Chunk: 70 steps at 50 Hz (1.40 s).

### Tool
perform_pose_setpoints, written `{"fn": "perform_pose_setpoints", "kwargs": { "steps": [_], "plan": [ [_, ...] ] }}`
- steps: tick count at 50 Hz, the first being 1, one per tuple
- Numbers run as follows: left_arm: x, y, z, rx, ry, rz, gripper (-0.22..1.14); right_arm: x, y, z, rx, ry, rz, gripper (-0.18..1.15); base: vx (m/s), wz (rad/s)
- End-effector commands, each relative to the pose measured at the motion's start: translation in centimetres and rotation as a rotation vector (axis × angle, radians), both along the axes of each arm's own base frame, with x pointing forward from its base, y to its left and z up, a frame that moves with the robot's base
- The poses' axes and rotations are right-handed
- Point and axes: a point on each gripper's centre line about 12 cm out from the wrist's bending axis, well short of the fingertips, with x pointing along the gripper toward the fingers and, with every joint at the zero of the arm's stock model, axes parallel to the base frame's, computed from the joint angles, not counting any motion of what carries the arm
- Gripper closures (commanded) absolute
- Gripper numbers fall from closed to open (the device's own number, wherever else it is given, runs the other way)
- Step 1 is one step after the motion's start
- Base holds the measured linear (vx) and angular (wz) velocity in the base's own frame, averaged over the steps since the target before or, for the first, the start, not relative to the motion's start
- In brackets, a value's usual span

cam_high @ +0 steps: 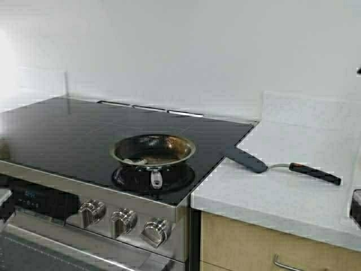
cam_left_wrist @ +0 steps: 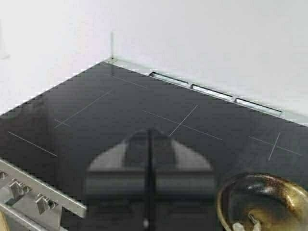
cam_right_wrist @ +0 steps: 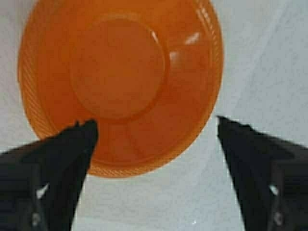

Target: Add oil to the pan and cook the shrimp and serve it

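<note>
A black glass cooktop [cam_high: 84, 132] is seen at left, with three steel knobs [cam_high: 123, 221] on the front panel below it. The left hand [cam_left_wrist: 148, 180] is seen only in its wrist view, hovering above the cooktop with fingers [cam_left_wrist: 126, 183] pressed together, clenched on nothing. The pan [cam_high: 152, 149] is set on the front burner near the cooktop's right side, stub handle pointing toward the front edge. A small pale shrimp [cam_high: 135, 161] is seen inside the pan's browned bottom, near the front wall; in the left wrist view it shows as pale lumps [cam_left_wrist: 239, 226] at the pan's edge. On the white surface [cam_high: 282, 192] to the right, a black spatula [cam_high: 282, 166] is laid flat, its blade overlapping the cooktop's right edge, handle pointing right. The right hand [cam_right_wrist: 154, 168] is seen in its wrist view, released, fingers [cam_right_wrist: 62, 159] spread wide over an orange bowl [cam_right_wrist: 120, 82] resting on the white surface.
</note>
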Motion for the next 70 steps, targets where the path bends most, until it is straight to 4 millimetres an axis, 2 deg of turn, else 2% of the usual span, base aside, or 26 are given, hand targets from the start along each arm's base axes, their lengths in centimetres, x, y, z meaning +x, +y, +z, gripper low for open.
{"fn": "perform_pose_setpoints", "kwargs": {
  "steps": [1, 8, 13, 18, 23, 26, 31, 34, 38, 45, 49, 51, 58, 70],
  "plan": [
    [0.2, 0.0, 0.2, -0.002, -0.003, 0.000, 0.89, 1.1, -0.1, 5.1, -0.014, -0.119, -0.006, -0.06, 0.00, 0.00],
    [0.2, 0.0, 0.2, -0.003, -0.003, 0.000, 0.89, 1.2, 0.1, 9.2, 0.002, -0.220, -0.029, -0.06, 0.00, 0.00],
    [0.2, 0.0, 0.2, -0.003, -0.003, 0.000, 0.89, 1.3, 0.9, 13.5, 0.046, -0.349, -0.045, -0.06, 0.00, 0.00],
    [0.2, 0.0, 0.2, -0.003, -0.002, 0.000, 0.89, 1.0, 2.7, 17.6, 0.060, -0.437, -0.027, -0.06, 0.00, 0.00],
    [0.2, 0.0, 0.2, -0.002, 0.000, 0.000, 0.89, 0.7, 5.8, 21.0, 0.062, -0.503, 0.039, -0.06, 0.00, 0.00],
    [0.2, 0.0, 0.2, -0.002, -0.003, 0.000, 0.89, 0.4, 8.5, 22.7, 0.076, -0.537, 0.091, -0.06, 0.00, 0.00],
    [0.2, 0.0, 0.2, -0.002, -0.003, 0.000, 0.89, -0.1, 12.6, 24.8, 0.110, -0.593, 0.170, -0.02, 0.00, 0.00],
    [0.2, 0.0, 0.2, -0.002, -0.003, 0.000, 0.89, -0.5, 14.6, 25.9, 0.141, -0.636, 0.204, 0.05, 0.00, 0.00],
    [0.2, 0.0, 0.2, -0.002, -0.003, 0.000, 0.89, -1.3, 17.0, 27.3, 0.199, -0.700, 0.231, 0.24, 0.00, 0.00],
    [0.2, 0.0, 0.2, -0.002, -0.003, 0.000, 0.89, -3.0, 19.4, 28.1, 0.304, -0.761, 0.209, 0.78, 0.00, 0.00],
    [0.2, 0.0, 0.3, -0.002, -0.006, 0.000, 0.89, -4.0, 20.6, 27.5, 0.357, -0.767, 0.206, 1.00, 0.00, 0.00],
    [0.2, 0.0, 0.3, -0.002, -0.005, 0.002, 0.89, -4.5, 21.2, 27.1, 0.383, -0.769, 0.208, 1.02, 0.00, 0.00],
    [0.2, 0.0, 0.3, -0.002, -0.006, 0.000, 0.89, -6.2, 23.6, 25.8, 0.480, -0.791, 0.263, 0.89, 0.00, 0.00],
    [0.2, 0.0, 0.3, -0.003, -0.005, 0.000, 0.89, -7.8, 26.6, 24.9, 0.486, -0.796, 0.457, 0.90, 0.00, 0.00]
  ]
}}
